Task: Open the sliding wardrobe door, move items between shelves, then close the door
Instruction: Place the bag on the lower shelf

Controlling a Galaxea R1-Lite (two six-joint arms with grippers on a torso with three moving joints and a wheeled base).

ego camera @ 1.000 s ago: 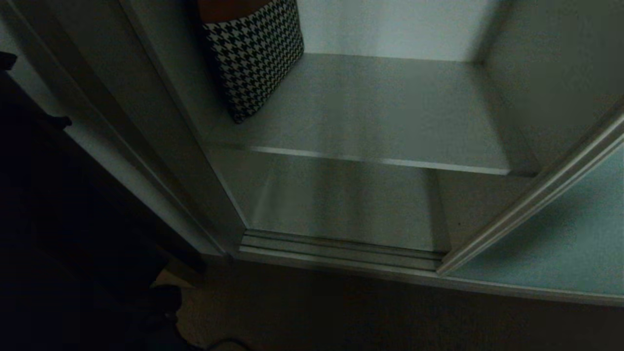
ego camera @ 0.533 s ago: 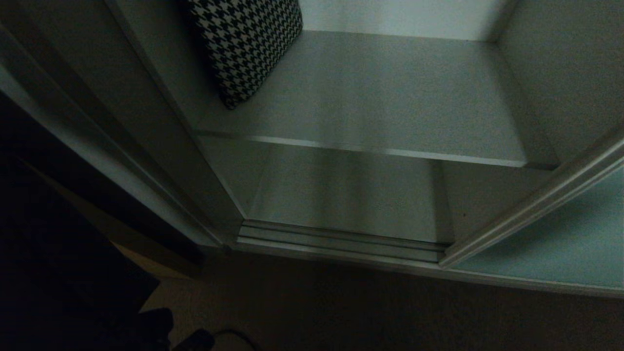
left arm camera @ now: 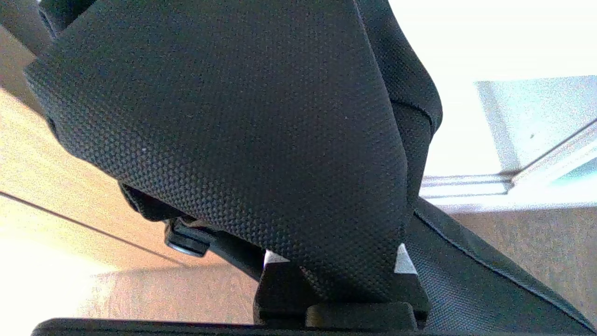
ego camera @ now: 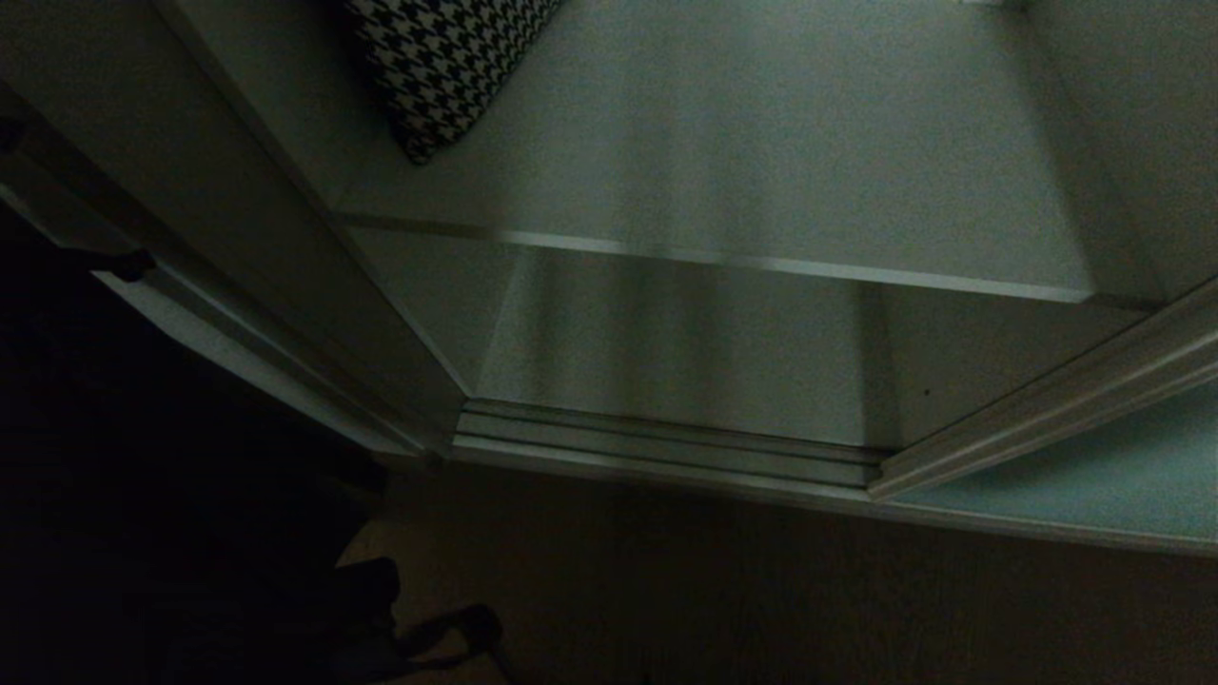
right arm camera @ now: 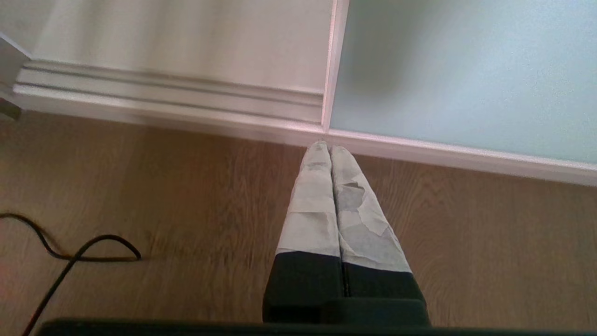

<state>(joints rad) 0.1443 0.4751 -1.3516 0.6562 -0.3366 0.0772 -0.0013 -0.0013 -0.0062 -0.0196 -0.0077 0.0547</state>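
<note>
Left wrist view: mid-transfer, the left tool (left arm camera: 333,261) is clenched on the black fabric bag (left arm camera: 224,116), which drapes directly over it, above the floor.
Next, I judge, comes a reach to set it on a shelf (ego camera: 761,171) past the slid-aside wardrobe door (ego camera: 1094,480); the right tool (right arm camera: 330,149), clamped empty, hangs over the floor.

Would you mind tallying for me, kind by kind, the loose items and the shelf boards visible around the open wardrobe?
Houndstooth cushion: 1, on the upper board
Black fabric bag: 1, gripped by the left end effector
Shelf boards: 2, upper and lower
Black cable: 1, on the floor
Total: 5
</note>
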